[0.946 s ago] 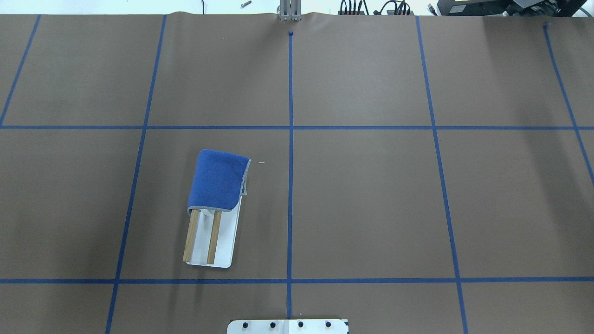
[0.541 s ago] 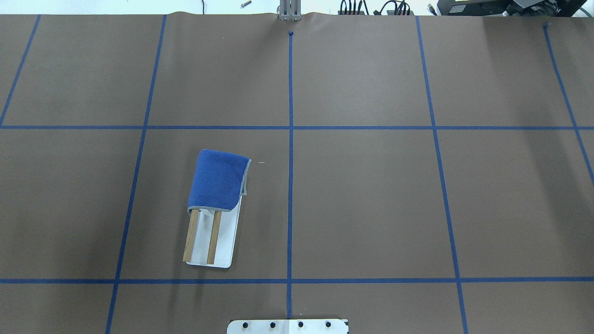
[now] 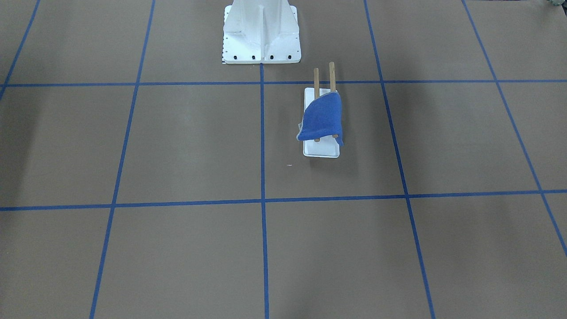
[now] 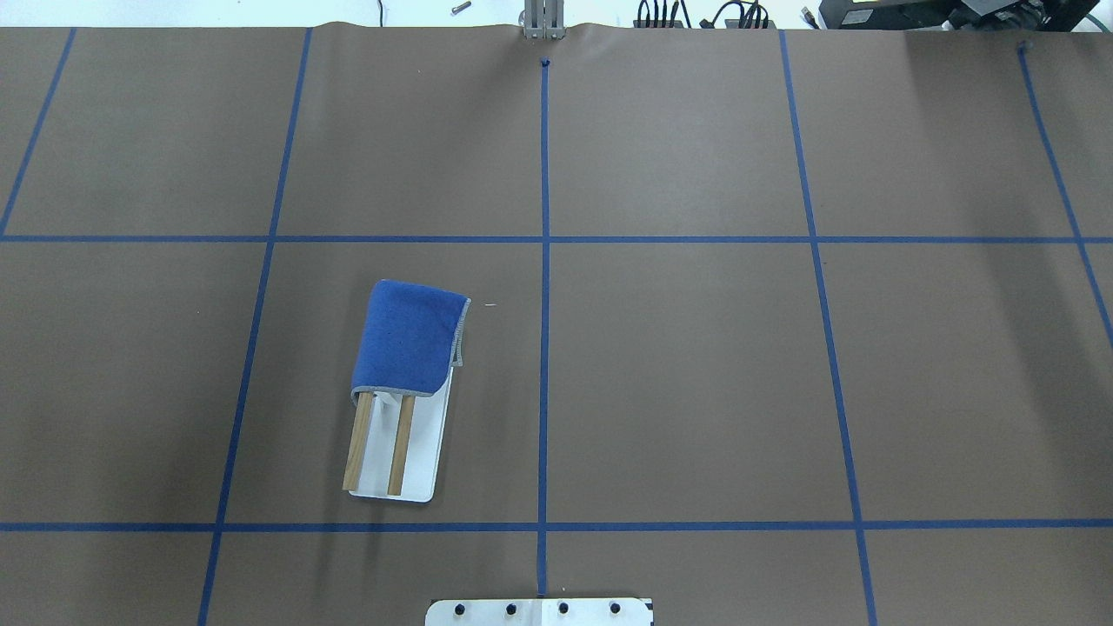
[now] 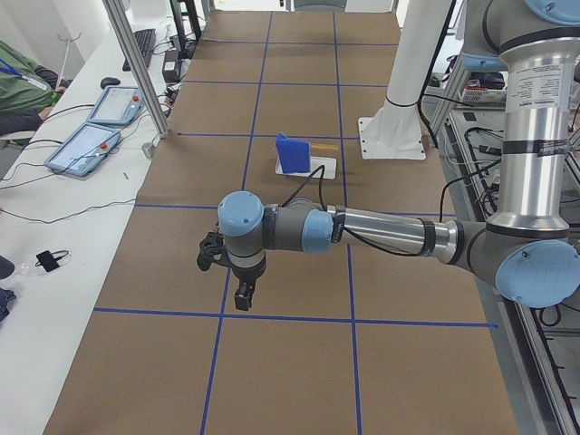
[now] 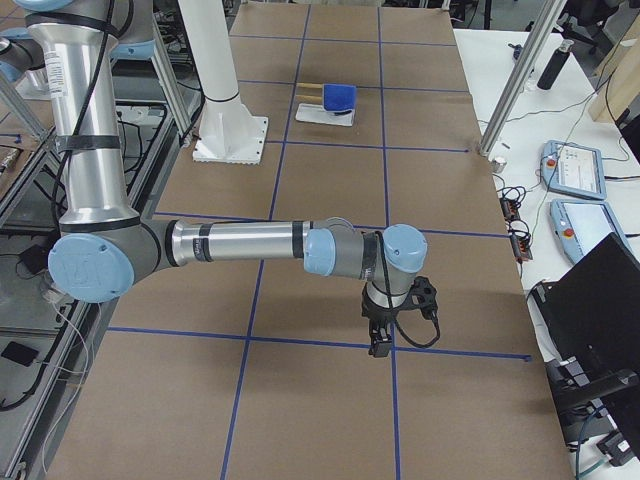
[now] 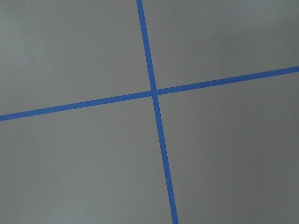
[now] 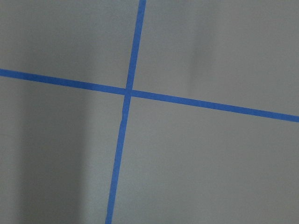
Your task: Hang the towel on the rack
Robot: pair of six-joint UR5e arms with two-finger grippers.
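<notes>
The royal-blue towel (image 4: 409,337) lies draped over the far end of the rack's two wooden rods (image 4: 358,439) and hangs down on both sides. The rack's white base (image 4: 426,452) sits left of the table's centre line. The towel (image 3: 323,117) and the base (image 3: 321,149) also show in the front-facing view. My left gripper (image 5: 243,294) hangs over the table far from the rack, seen only in the exterior left view. My right gripper (image 6: 380,340) shows only in the exterior right view. I cannot tell whether either is open or shut. Both wrist views show only taped table.
The white bolted robot pedestal (image 3: 261,31) stands at the table's near edge. Blue tape lines (image 4: 544,261) grid the brown table cover. Control tablets (image 5: 86,145) and an aluminium post (image 5: 136,63) stand along the far side, with cables on the white bench.
</notes>
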